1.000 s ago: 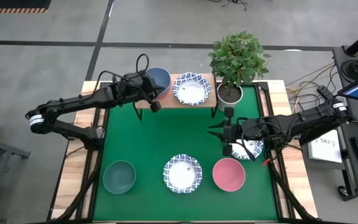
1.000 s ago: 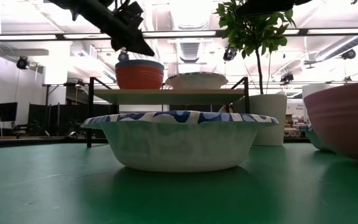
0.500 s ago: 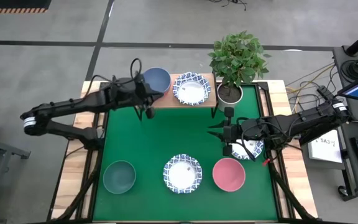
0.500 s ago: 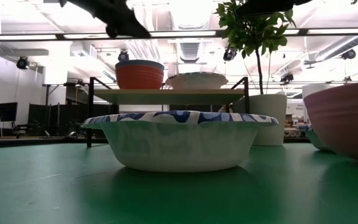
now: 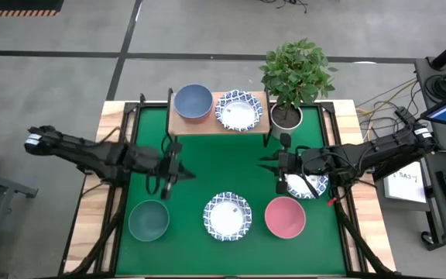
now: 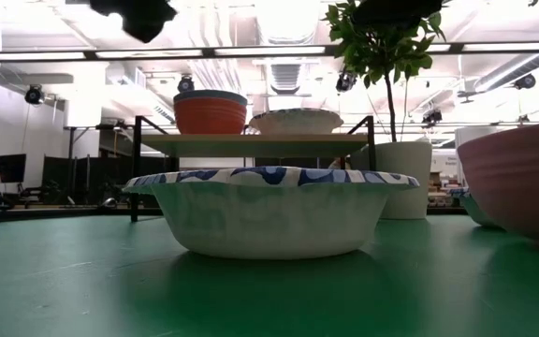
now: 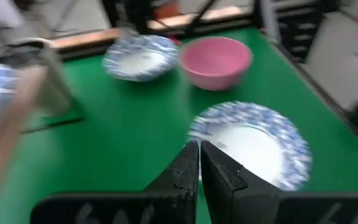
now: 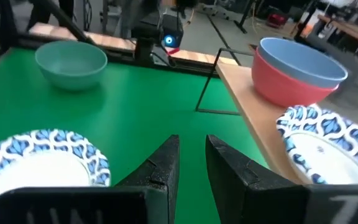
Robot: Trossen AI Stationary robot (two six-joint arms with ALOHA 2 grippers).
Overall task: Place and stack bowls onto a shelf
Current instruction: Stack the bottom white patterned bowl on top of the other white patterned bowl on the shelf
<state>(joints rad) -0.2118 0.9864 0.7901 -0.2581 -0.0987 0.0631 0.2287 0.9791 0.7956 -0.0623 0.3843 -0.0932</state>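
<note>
Green felt covers our table (image 5: 207,174), and at its far edge stands the shelf (image 5: 219,124), already carrying a blue bowl (image 5: 193,101) nested in a red bowl (image 6: 210,114) beside a patterned bowl (image 5: 238,110). Down on the table we count four more: a teal bowl (image 5: 148,220) at the near left, a second patterned bowl (image 5: 227,216) in the middle, a pink bowl (image 5: 285,217) to its right, and a third patterned bowl (image 5: 310,184) partly hidden under the right arm.

Our left gripper (image 5: 170,172) hangs over the felt, empty, its fingers (image 7: 180,175) pressed fully together with no gap between them. The teal bowl lies just beyond it toward the near left corner, close by, and we'd call that this arm's natural pick. A bowl is round, so no axis to line up; what matters is catching the rim.

Our right gripper (image 5: 283,172) hovers over the right half, fingers (image 8: 163,165) parted a little and holding nothing, with the hidden patterned bowl just beside it and the pink one close too. So left arm for teal, right arm for those two, we reckon. Fingers would need to spread wider first.
</note>
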